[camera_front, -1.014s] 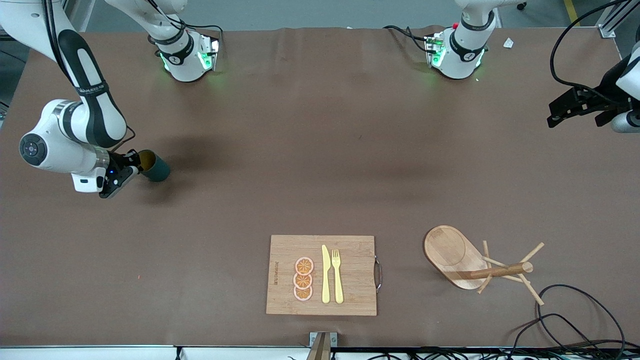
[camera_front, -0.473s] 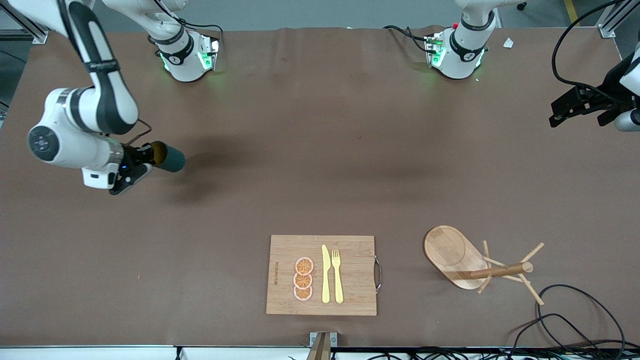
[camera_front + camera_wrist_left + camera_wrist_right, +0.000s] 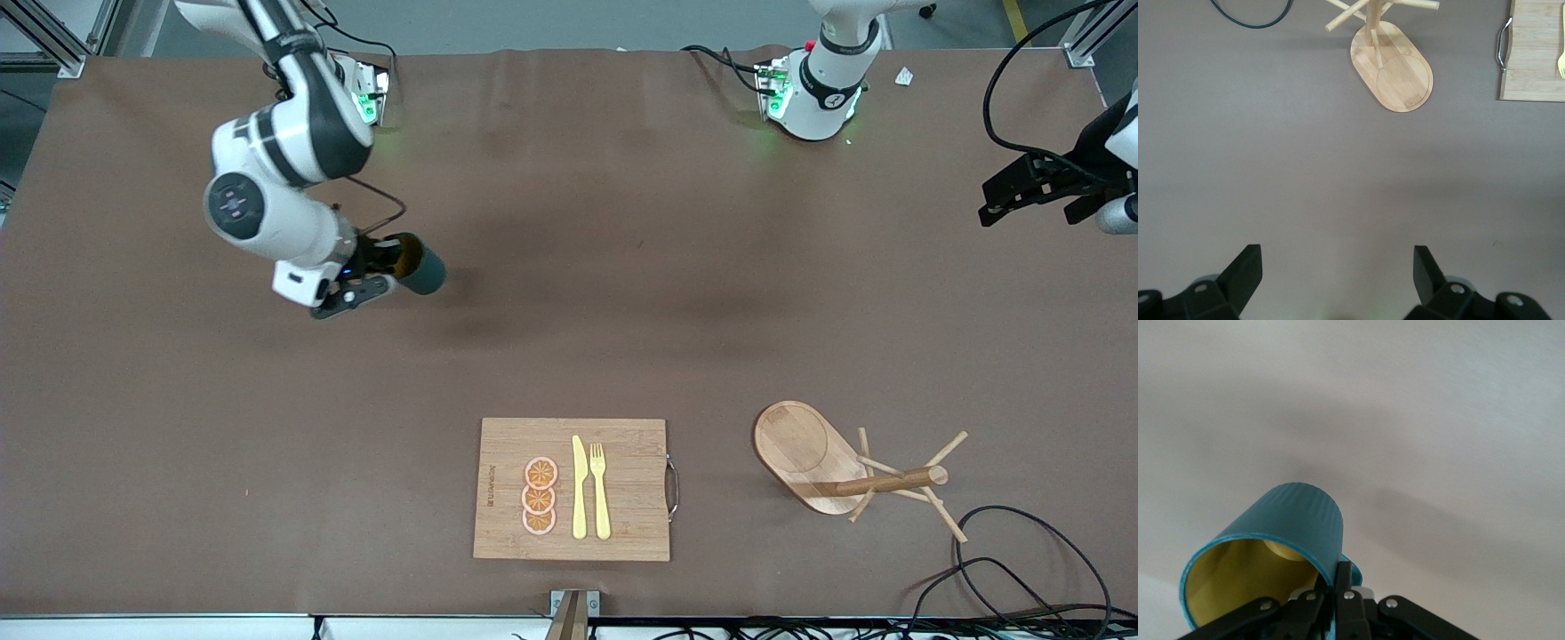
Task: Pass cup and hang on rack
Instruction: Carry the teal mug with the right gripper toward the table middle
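My right gripper (image 3: 384, 263) is shut on the rim of the dark teal ribbed cup (image 3: 420, 269) and carries it on its side above the bare table, toward the table's middle. In the right wrist view the cup (image 3: 1281, 533) shows its yellowish inside, with my right gripper (image 3: 1336, 587) pinching the wall by the handle. The wooden rack (image 3: 858, 471) stands near the front camera toward the left arm's end; it also shows in the left wrist view (image 3: 1391, 57). My left gripper (image 3: 1009, 200) is open and empty, waiting above the table edge at the left arm's end.
A bamboo cutting board (image 3: 622, 444) with orange slices (image 3: 540, 496), a yellow knife (image 3: 579, 487) and a fork (image 3: 600, 489) lies at the front middle. Black cables (image 3: 1022, 569) loop near the rack at the front corner.
My right arm has swung toward the table's middle with the cup, away from the right arm's end. The left arm has barely moved.
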`<action>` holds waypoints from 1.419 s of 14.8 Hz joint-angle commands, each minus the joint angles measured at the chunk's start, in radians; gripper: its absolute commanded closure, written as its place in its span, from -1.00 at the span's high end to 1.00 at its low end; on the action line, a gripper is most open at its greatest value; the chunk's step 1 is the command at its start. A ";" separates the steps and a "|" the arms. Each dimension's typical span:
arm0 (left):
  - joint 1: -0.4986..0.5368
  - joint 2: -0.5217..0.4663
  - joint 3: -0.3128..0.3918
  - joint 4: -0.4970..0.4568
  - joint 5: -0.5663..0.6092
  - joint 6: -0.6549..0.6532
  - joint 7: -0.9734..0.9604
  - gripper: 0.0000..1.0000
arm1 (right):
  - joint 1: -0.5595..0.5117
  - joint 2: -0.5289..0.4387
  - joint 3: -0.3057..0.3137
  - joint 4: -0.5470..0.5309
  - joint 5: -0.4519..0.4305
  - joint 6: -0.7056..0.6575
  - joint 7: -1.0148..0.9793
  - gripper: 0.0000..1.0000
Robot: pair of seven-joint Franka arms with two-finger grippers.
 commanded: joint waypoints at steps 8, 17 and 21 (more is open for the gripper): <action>0.006 -0.001 -0.002 0.006 0.011 -0.008 0.014 1.00 | 0.295 0.240 -0.017 0.287 0.012 0.083 0.591 -1.00; 0.001 0.034 -0.004 0.006 -0.007 0.024 -0.005 1.00 | 0.394 0.397 -0.017 0.367 -0.120 0.100 0.634 -0.99; -0.013 0.056 -0.011 0.007 -0.026 0.024 -0.040 1.00 | 0.421 0.434 -0.018 0.367 -0.129 0.134 0.634 -0.95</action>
